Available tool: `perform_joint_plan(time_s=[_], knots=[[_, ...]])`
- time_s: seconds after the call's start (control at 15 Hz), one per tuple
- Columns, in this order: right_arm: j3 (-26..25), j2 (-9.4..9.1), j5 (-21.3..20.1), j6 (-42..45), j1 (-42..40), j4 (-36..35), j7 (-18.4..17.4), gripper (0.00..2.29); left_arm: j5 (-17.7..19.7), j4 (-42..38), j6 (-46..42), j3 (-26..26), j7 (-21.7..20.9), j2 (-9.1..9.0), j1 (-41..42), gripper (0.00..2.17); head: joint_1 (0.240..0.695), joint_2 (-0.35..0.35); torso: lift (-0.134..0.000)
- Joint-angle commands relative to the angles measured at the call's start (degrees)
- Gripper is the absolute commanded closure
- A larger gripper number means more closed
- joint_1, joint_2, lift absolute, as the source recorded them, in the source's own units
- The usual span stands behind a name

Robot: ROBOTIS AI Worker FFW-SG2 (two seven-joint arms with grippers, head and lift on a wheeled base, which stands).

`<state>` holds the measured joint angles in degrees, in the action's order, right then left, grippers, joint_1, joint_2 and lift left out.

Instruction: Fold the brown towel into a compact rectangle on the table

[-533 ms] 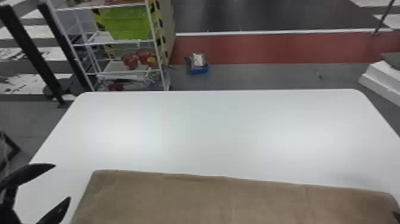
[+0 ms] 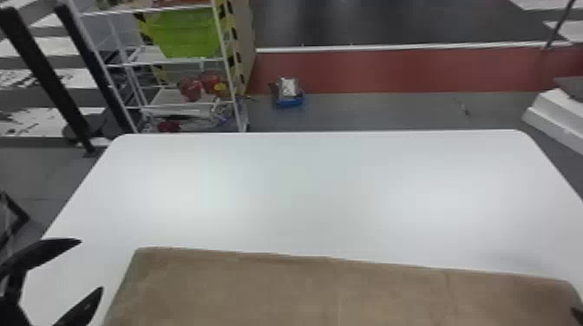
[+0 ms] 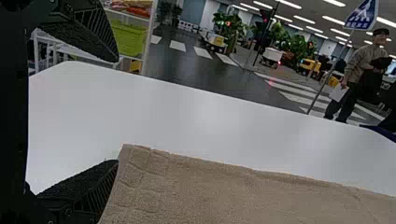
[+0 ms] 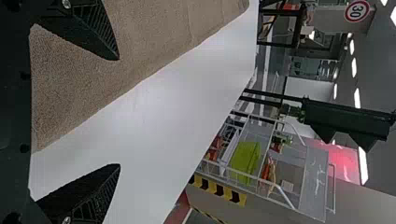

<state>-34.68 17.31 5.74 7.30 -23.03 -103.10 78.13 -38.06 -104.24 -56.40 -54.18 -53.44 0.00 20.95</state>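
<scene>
- Towel (image 2: 303, 288) lies on the counter (image 2: 303, 186).
- Left pincer (image 2: 91, 265) is wide, near the towel's left end.
- Right pincer (image 2: 578, 314) is wide, at its right end.

The head view looks forward and down from above the near side of the white table (image 2: 303, 186). The left wrist view sits lower and closer, facing across the tabletop to the far side. The right wrist view, also close, faces far left, the room turned sideways. All three share the brown towel (image 2: 260, 290), tabletop and green bin (image 2: 186, 34).
</scene>
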Motion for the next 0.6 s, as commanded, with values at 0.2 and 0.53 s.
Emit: perform_joint_plan(time_s=[0.2,0.53], knots=[[0.13,0.00,-0.03,0.12,0.00,0.00,0.19,0.05,0.00,0.00,-0.24,-0.05,0.00,-0.15,0.24,0.12,0.695,0.095,-0.134],[1.98,0.00,-1.87,1.00,0.61,0.71,0.19,0.05,0.00,0.09,-0.59,0.39,0.00,-0.15,0.32,0.12,0.695,0.097,-0.134]])
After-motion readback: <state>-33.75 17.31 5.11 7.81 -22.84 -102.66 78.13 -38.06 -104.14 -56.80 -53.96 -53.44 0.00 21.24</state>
